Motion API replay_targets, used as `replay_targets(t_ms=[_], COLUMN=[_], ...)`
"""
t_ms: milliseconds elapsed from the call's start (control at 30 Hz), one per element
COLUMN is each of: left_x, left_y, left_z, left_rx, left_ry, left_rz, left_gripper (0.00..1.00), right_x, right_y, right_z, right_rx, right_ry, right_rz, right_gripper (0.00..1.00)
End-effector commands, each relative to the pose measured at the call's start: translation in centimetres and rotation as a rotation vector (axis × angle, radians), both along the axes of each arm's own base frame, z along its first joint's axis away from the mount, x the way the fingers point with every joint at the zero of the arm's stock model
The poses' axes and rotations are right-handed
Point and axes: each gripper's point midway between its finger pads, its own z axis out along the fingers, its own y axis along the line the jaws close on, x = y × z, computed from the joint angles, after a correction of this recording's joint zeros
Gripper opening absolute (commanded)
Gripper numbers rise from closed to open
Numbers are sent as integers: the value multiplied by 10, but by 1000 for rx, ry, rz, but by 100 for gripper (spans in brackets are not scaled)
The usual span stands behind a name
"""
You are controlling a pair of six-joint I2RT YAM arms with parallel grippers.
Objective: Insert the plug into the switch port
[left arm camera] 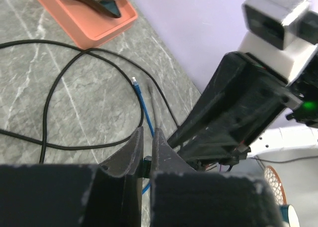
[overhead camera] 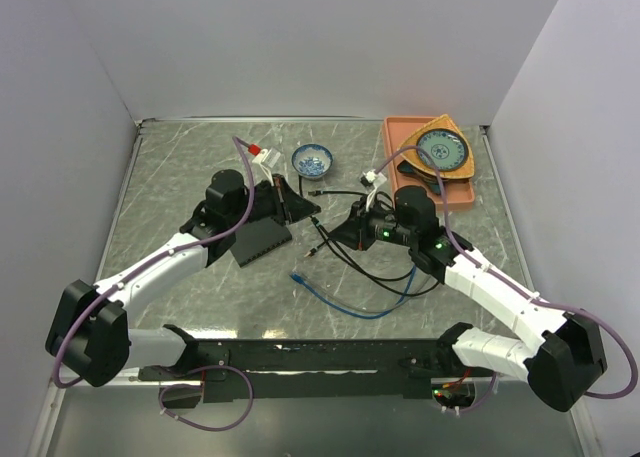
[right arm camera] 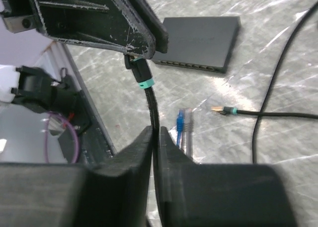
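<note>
The switch is a flat black box lying on the marble table, and its row of sockets shows in the right wrist view. The plug is black with a teal ring. My left gripper is shut on it, and the plug shows as a dark stub pinched between the fingers of the left gripper. The plug hangs above the table, to the right of the switch. My right gripper grips the plug's black cable a short way below, facing the left gripper.
An orange tray with a patterned plate stands at the back right. A small blue bowl sits behind the grippers. A blue cable and its plug lie near the middle. A gold-tipped plug lies beside it.
</note>
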Motion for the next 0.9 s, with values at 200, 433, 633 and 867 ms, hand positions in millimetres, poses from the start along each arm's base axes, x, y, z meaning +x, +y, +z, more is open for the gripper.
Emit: replay_targets(t_ms=[200,433,633,867], left_x=[19,23,24,25], left_y=[5,5,5,4], left_z=[22,17,14,13], left_rx=[5,0,2,4], left_ry=[86,156,169,165], left_rz=[127,162,165,161], left_gripper=[1,1,1,1], right_x=[24,31,38,46], right_y=[-1,14,29,36], right_z=[68,57,40,27], right_rx=[16,-130,-241,-326], right_ry=[-200,-245,-262,-268], right_rz=[-76,-118,-153,-193], right_gripper=[79,78,67,52])
